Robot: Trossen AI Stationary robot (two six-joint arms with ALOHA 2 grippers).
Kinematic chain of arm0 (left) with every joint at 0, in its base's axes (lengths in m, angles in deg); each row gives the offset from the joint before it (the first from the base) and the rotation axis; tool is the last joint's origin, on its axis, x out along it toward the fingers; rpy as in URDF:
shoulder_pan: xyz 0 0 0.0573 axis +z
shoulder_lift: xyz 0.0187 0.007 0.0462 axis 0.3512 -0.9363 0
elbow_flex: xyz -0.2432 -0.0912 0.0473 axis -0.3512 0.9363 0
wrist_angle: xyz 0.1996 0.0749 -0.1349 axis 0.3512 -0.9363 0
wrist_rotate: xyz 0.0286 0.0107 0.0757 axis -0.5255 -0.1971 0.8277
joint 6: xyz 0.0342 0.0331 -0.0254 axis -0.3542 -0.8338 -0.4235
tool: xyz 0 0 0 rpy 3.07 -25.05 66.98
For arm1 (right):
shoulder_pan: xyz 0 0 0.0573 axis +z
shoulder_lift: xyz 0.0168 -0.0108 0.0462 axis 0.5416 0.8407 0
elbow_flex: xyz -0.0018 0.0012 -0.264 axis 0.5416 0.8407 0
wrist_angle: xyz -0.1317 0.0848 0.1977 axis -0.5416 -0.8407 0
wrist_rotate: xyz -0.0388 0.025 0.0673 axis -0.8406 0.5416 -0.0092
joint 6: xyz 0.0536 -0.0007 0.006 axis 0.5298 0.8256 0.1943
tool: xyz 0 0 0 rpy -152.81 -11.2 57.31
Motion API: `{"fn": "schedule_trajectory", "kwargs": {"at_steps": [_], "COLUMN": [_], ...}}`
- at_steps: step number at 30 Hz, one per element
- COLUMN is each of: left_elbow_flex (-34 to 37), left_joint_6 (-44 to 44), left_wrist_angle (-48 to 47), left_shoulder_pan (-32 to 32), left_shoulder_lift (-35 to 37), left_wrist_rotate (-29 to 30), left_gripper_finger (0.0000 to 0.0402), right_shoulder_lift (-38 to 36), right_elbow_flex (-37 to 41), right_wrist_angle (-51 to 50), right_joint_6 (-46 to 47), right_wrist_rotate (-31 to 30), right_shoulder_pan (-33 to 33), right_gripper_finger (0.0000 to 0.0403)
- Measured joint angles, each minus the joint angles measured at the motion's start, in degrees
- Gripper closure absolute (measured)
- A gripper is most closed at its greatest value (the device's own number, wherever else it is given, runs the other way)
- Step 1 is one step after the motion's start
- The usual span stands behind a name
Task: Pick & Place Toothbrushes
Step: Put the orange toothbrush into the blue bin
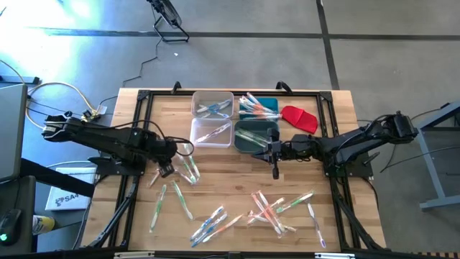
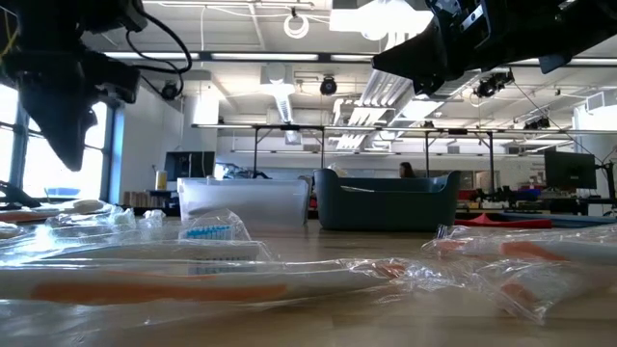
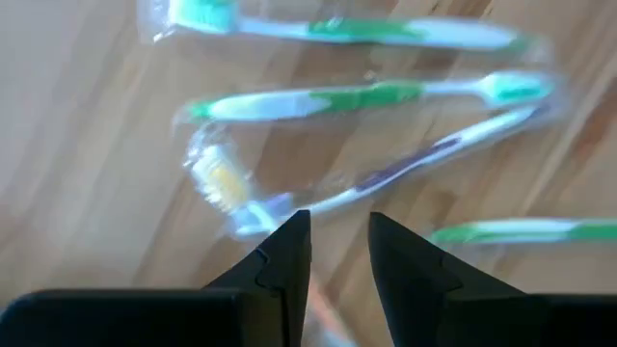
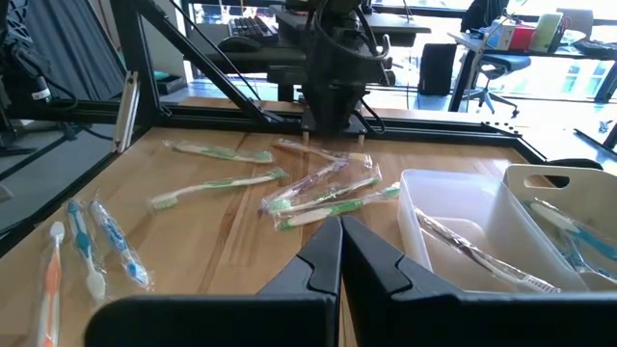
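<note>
While a few toothbrushes [image 1: 215,109] already lie in the bins [image 1: 213,103] at the desk's far edge, most remain scattered near its front. The left gripper [image 3: 337,241], half spread, hovers over wrapped ones; the right gripper [image 4: 339,249] is pressed together, empty.

Pale matt wood table [image 1: 237,169], glossy plastic-wrapped toothbrushes [image 1: 269,208], clear plastic bin [image 1: 212,132]

The white box [image 1: 63,199] beside the table reads "SA4".
</note>
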Motion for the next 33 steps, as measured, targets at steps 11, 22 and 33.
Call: {"fn": "schedule_trajectory", "kwargs": {"at_steps": [11,22,33], "left_elbow_flex": [0.0,1.09,3.34], "left_joint_6": [-5.49,5.84,5.96], "left_wrist_angle": [-7.94,-4.31,-3.52], "left_shoulder_pan": [0.02,0.02,0.02], "left_shoulder_lift": [-1.81,-2.68,-7.69], "left_wrist_rotate": [2.46,-1.1,-0.29], "left_gripper_finger": [0.0297,0.0273,0.0175], "right_shoulder_lift": [0.0,0.0,0.0], "right_elbow_flex": [0.0,0.0,0.0], "right_wrist_angle": [0.0,0.01,0.02], "right_joint_6": [0.0,0.0,0.22], "right_wrist_rotate": [0.0,0.0,0.01], "right_shoulder_pan": [0.0,0.0,0.02], "right_gripper_finger": [0.0401,0.0401,0.0401]}}
